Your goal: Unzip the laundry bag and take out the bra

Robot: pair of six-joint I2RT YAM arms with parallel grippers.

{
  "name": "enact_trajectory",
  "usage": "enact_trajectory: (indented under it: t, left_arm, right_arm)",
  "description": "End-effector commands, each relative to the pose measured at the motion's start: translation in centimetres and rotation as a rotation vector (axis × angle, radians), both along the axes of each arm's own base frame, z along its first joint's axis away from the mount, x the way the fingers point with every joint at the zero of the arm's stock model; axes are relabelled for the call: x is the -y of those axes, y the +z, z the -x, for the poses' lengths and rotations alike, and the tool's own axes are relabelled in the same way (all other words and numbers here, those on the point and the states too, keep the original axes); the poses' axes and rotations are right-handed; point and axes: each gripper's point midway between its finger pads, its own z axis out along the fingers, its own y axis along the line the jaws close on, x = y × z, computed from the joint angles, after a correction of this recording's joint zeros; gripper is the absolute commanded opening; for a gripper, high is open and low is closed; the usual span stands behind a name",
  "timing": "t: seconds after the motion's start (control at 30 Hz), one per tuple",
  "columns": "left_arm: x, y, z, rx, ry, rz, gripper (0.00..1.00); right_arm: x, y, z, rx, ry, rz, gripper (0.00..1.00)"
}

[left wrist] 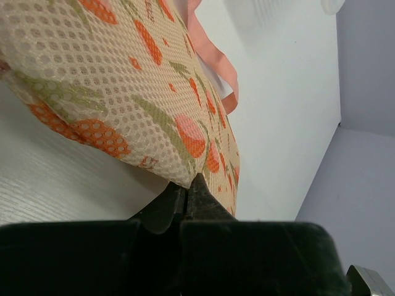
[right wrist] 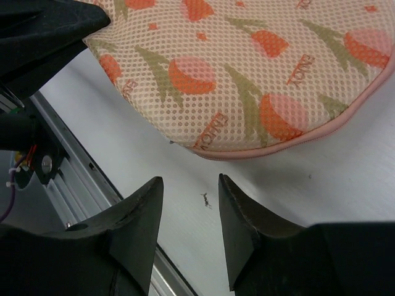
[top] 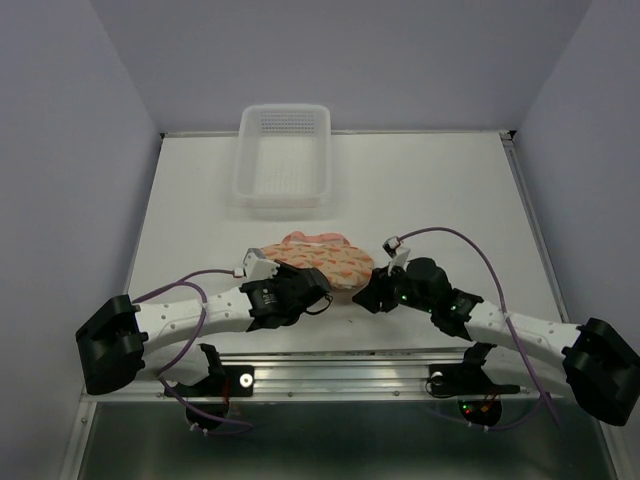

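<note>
The laundry bag (top: 325, 262), cream mesh with orange and green prints and pink trim, is held up at its near side off the white table between the two arms. My left gripper (top: 318, 290) is shut, and its tips (left wrist: 188, 184) pinch the bag's (left wrist: 111, 80) near left edge. My right gripper (top: 368, 295) is open and empty just above the table, its tips (right wrist: 190, 184) a short way in front of the bag's (right wrist: 247, 68) pink zipper edge (right wrist: 278, 145). A pink band (left wrist: 213, 58) shows at the bag's far side. The bra is hidden.
A white perforated plastic basket (top: 285, 155) stands at the back of the table (top: 440, 190). A metal rail (top: 340, 375) runs along the near edge. My left gripper's black body (right wrist: 43, 31) shows at the upper left of the right wrist view.
</note>
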Motion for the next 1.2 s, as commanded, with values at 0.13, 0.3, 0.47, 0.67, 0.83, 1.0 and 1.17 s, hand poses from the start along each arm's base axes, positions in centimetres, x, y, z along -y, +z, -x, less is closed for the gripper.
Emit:
enact_trajectory:
  t: [0.13, 0.3, 0.47, 0.67, 0.83, 1.0, 1.17]
  left_arm:
    - [-0.1, 2.0, -0.9, 0.052, 0.013, -0.015, 0.00]
    - [0.2, 2.0, -0.9, 0.052, 0.004, -0.009, 0.00]
    - [0.4, 2.3, -0.9, 0.058, -0.006, -0.009, 0.00]
    - [0.5, 2.1, -0.7, 0.051, -0.016, 0.007, 0.00]
    - [1.4, 2.4, -0.7, 0.059, -0.040, 0.037, 0.00]
    - [1.9, 2.3, -0.6, 0.051, -0.065, 0.035, 0.00]
    - [1.6, 2.4, -0.5, 0.055, -0.067, 0.043, 0.00]
  right_arm:
    - [-1.2, 3.5, -2.7, 0.155, -0.070, -0.126, 0.47]
    - [-1.7, 3.2, -3.0, 0.147, -0.058, -0.121, 0.47]
    - [-2.0, 2.8, -3.1, 0.148, -0.052, -0.121, 0.47]
    - [-2.5, 3.5, -3.3, 0.160, -0.036, -0.132, 0.46]
    - [-3.1, 4.5, -3.3, 0.169, -0.029, -0.187, 0.45]
    - [-3.0, 5.3, -3.7, 0.199, -0.049, -0.210, 0.40]
    - [-2.6, 5.4, -4.3, 0.221, -0.079, -0.191, 0.23]
